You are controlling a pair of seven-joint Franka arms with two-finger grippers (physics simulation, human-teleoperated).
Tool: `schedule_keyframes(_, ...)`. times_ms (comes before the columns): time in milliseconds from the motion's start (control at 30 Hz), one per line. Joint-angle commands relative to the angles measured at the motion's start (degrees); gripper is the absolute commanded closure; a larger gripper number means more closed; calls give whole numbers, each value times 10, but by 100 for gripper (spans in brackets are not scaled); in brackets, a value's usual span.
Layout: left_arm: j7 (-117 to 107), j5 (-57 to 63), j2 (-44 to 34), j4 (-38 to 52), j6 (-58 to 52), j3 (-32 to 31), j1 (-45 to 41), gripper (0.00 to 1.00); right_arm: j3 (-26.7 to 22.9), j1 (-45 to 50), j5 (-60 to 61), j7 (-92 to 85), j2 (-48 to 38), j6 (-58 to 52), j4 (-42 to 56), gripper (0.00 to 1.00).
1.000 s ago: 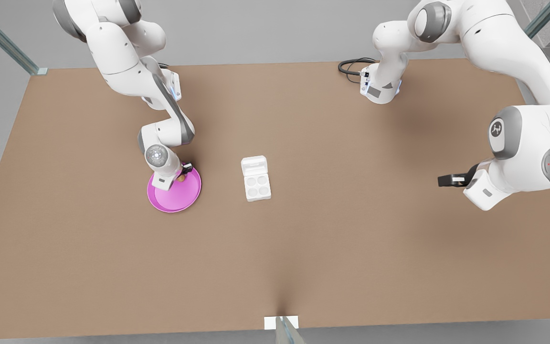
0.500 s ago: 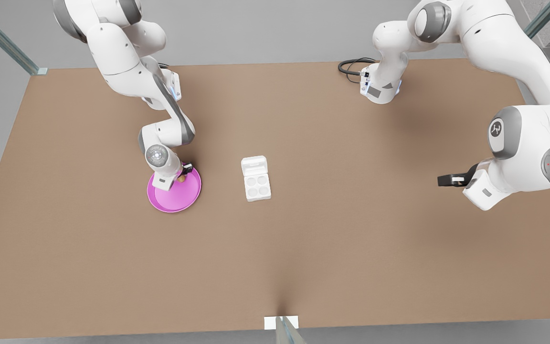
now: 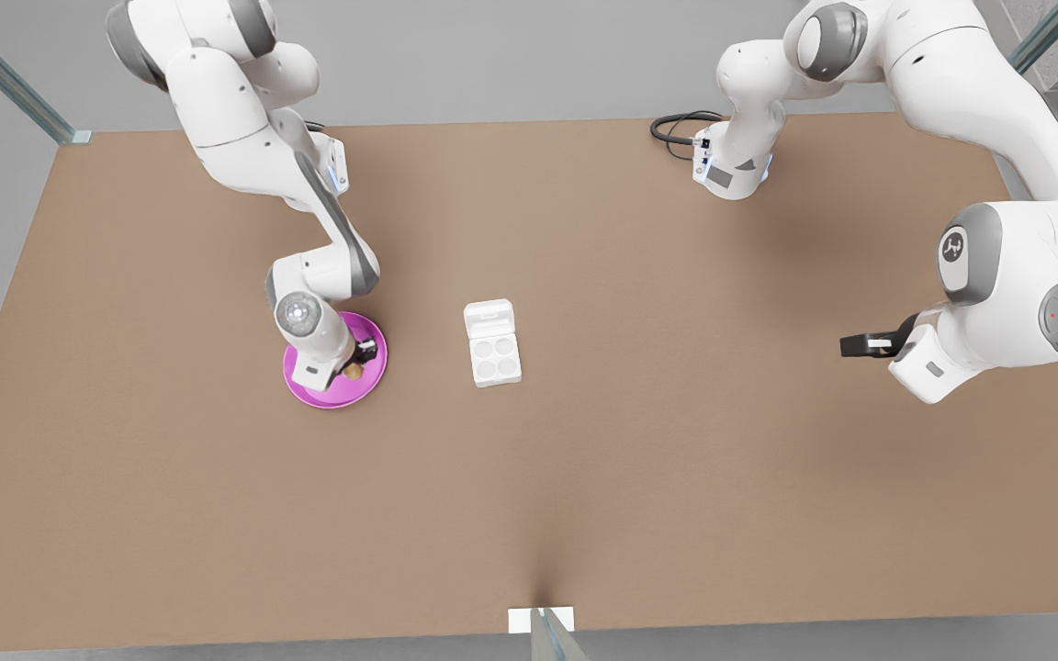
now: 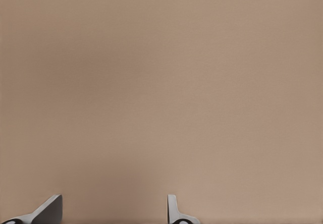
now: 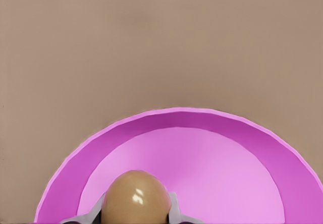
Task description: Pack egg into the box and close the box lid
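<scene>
My right gripper (image 3: 356,360) sits over the pink plate (image 3: 332,393), on the front view's left. Its fingers (image 5: 174,209) are closed in on the egg (image 5: 135,198), one pad at each side of the shell. In the right wrist view the egg fills the gap between the pads, with the plate's floor and raised rim spread out beyond it. I cannot tell whether the egg is touching the plate or just clear of it.

The box (image 3: 494,357) lies well apart from that gripper, toward the table's middle, with bare table (image 3: 584,459) between plate and box. All four cups are open and unfilled. The box lid (image 3: 489,319) is folded back flat, on the far side of the tray from the camera.

My left gripper (image 3: 860,345) waits on the front view's right, far from the box, its dark fingers pointing toward the middle of the table. In the left wrist view its fingertips (image 4: 175,211) stand apart with nothing between them, bare table surface beyond.

A black cable (image 3: 676,128) lies looped by the base of the left arm, far from both grippers.
</scene>
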Motion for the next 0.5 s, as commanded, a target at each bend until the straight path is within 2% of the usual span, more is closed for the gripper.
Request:
schedule_keyframes(0, 0, -1, 0, 0, 0, 0, 0, 0, 2, 0, -6, 9, 3, -1, 4, 43)
schedule_keyframes(167, 0, 0, -1, 0, 0, 0, -1, 0, 7, 104, 81, 90, 52, -7, 91, 43)
schedule_keyframes(300, 0, -1, -2, 0, -1, 0, 0, 0, 57, 138, 104, 186, 121, -6, 197, 43)
schedule_keyframes(467, -4, 0, -3, 0, -1, -2, -4, 0, 58, 147, 105, 192, 130, -6, 202, 43)
